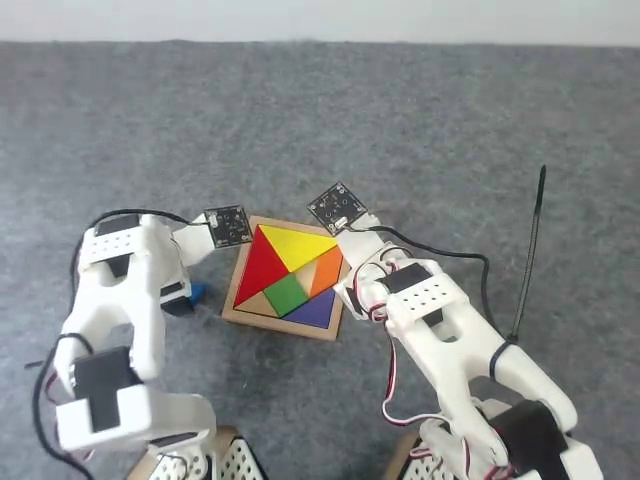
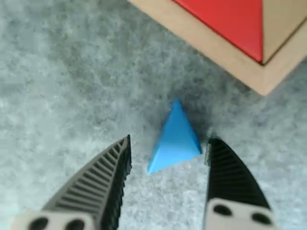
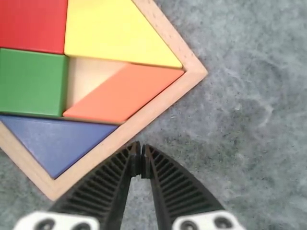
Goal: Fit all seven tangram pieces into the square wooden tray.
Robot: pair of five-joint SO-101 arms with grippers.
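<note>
Left gripper, fingers spread, flanks a small light-blue wooden triangle, largely hidden by the arm from above, beside the square wooden tray. Right gripper is pressed together, empty.

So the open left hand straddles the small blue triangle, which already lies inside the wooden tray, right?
Not inside: the left wrist view shows the small blue triangle lying on the grey carpet beside the wooden tray, with the open left hand straddling it.

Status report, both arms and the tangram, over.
Left gripper jaws open astride light blue triangle on carpet. Right gripper jaws shut beside tray. Five pieces seated, two gaps. Nothing between triangle and tray.
</note>
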